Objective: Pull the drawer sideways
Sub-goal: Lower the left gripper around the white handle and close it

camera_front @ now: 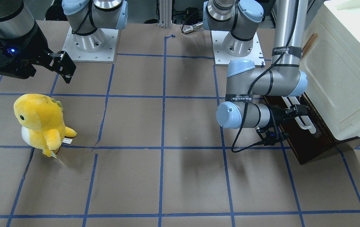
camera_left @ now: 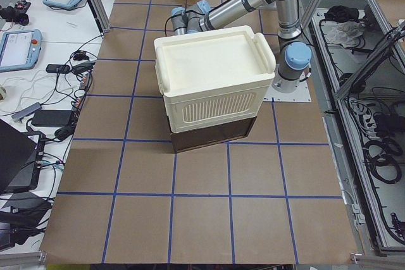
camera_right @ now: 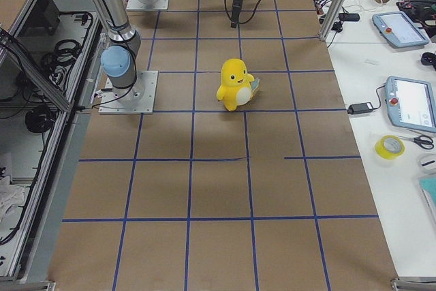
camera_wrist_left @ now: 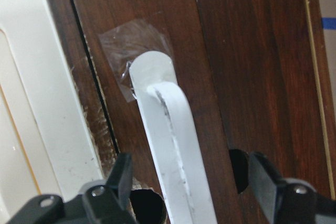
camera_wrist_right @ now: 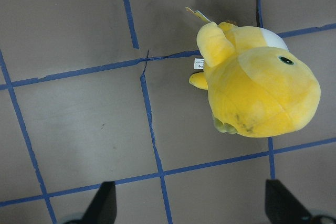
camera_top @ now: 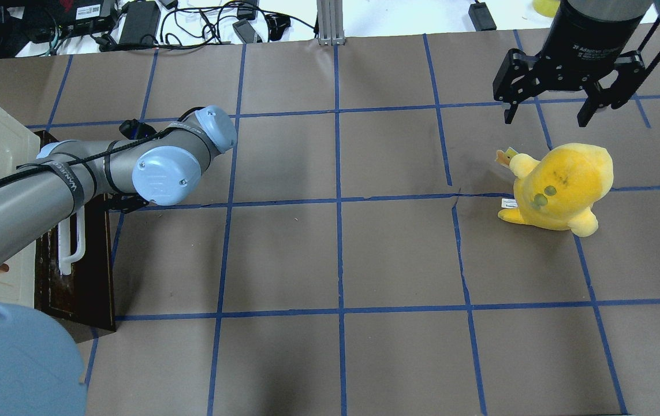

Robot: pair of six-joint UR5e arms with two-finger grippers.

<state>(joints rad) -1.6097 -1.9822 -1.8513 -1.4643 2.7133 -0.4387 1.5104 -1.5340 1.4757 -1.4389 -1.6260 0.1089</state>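
The drawer is sitting at the robot's left end of the surface, tucked under the cream cabinet. Its dark brown front is facing in toward the middle of the taped grid. I can't tell how far out it is sitting.

The left arm is reaching sideways at it, and the left gripper is lining up right on the white bar handle. In the wrist view its jaws are standing wide, one finger on each side of the bar, with a gap showing on both sides. So they're straddling the handle and not pinching it. A patch of clear tape is sticking to the wood around the handle's top post.

The right gripper is hanging in the air over the other end of the surface with its jaws spread wide and nothing between them. It's hovering near a yellow plush toy without touching it. The toy is standing upright on the brown paper, next to a crossing of the blue tape lines, well apart from the drawer.
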